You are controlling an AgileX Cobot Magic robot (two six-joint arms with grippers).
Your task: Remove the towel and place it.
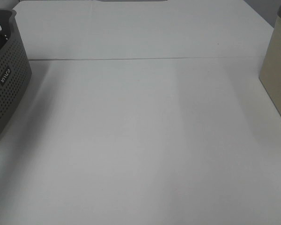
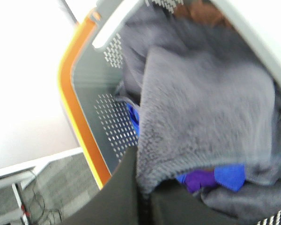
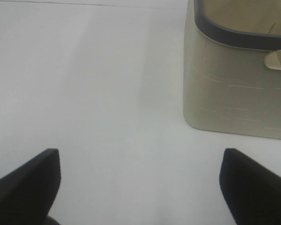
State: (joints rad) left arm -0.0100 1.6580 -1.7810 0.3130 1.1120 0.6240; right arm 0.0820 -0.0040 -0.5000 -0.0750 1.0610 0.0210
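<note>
Table [image 1: 140, 140] is white and takes up nearly the whole high view, with one thin seam running across the far part. The wide middle stretch is open. Grey perforated basket [image 1: 7, 84] sits at the left edge, cut off by the frame; beige bin [image 1: 277, 70] is at the right edge, also cut off. Neither arm shows in the high view.

Left wrist view looks into an orange-rimmed basket [image 2: 79, 108] with perforated grey walls. Can't tell whether it's the same one as in the high view. The towel [image 2: 206, 103] hangs from the left fingers, over the pile, filling most of the opening. It's fuzzy charcoal-grey terry folded over on itself, hemmed edge visible.

Left hand [image 2: 146, 201]: fingers close together, and the towel hangs from between them. The view is blurred, but it's clamped on the cloth.

Right hand [image 3: 140, 187]: fingers [image 3: 28, 185] wide apart over bare table, nothing between them, beige bin near — well away from the towel.

Blue cloth [image 2: 229, 176] and purple cloth [image 2: 199, 179] poke out under the towel.
</note>
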